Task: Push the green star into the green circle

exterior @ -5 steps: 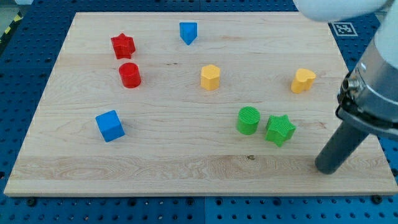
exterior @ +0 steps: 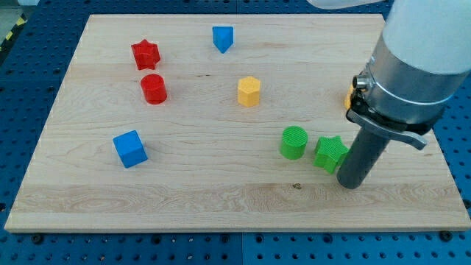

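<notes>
camera view shows my tip (exterior: 351, 184) touching the green star (exterior: 330, 153) from the view's right, placed to shove it left into the green circle (exterior: 294, 142); no end effector jaws exist.

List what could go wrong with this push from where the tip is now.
1. My tip sits at the green star's lower right, not squarely behind it, so a push may spin the star or send it up past the green circle.
2. Star and circle are already nearly touching; pushing hard could shove the circle away across the board.
3. The arm hides most of the yellow block at the view's right, so it could get knocked unseen.
</notes>
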